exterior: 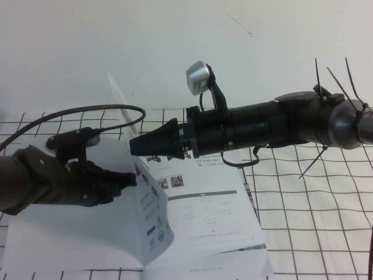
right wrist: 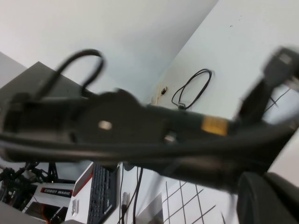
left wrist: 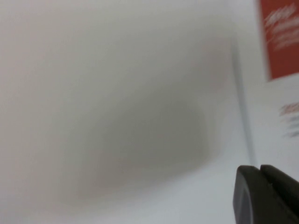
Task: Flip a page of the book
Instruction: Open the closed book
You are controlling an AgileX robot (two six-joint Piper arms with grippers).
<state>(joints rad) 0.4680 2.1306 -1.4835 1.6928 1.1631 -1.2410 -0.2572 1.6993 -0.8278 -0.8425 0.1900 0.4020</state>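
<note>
The book (exterior: 215, 216) lies open on the gridded mat, its right half showing small photos and grey tables. One page (exterior: 152, 210) stands up from the spine, its face with a red square and rows of logos turned to the left. My left gripper (exterior: 132, 178) reaches in from the left and is shut on nothing, its tip at that page's left face. In the left wrist view nothing is seen between the closed fingers (left wrist: 247, 186). My right gripper (exterior: 135, 146) is shut, pointing left, with its tip at the standing page and nothing seen between its fingers (right wrist: 261, 200).
A black-lined grid mat (exterior: 315, 221) covers the table. The left arm's cable (exterior: 87, 111) loops above its wrist. A silver camera (exterior: 197, 77) sits on the right arm. The right wrist view is mostly filled by the left arm (right wrist: 140, 135).
</note>
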